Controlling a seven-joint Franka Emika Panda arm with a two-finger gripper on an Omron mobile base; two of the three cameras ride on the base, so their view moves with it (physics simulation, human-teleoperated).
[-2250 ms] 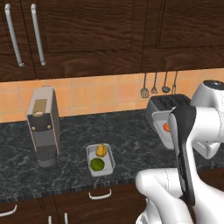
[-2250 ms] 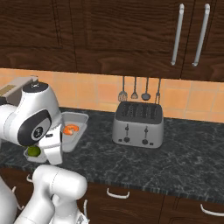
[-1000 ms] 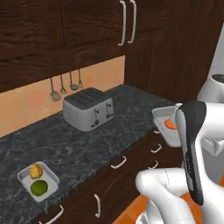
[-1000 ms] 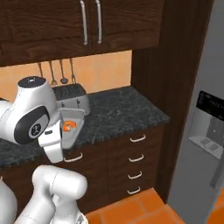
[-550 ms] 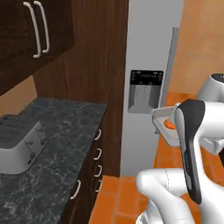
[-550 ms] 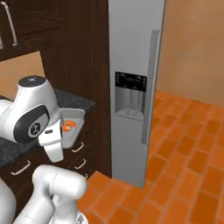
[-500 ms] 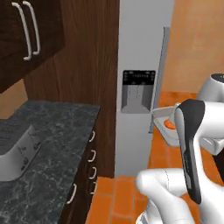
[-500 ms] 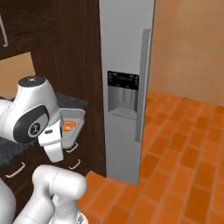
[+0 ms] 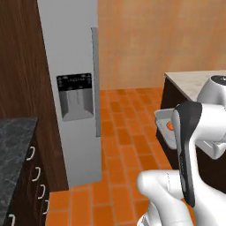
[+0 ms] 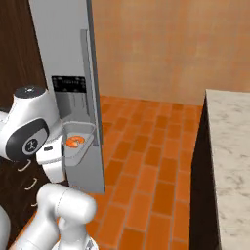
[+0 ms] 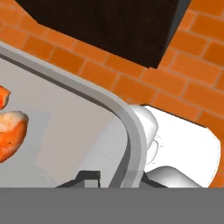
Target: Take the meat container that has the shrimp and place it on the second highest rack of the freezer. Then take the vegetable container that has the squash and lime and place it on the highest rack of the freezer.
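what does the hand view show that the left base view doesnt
Hand view: the gripper up close, its fingertips pinched shut on the rim of the tray, with orange floor tiles directly under it.

Left base view: the tall grey freezer with its door open, the long bar handle, a dark counter with drawers at left, and a pale countertop at right.

Both: the grey tray, the orange shrimp lying in it, and the tiled floor.
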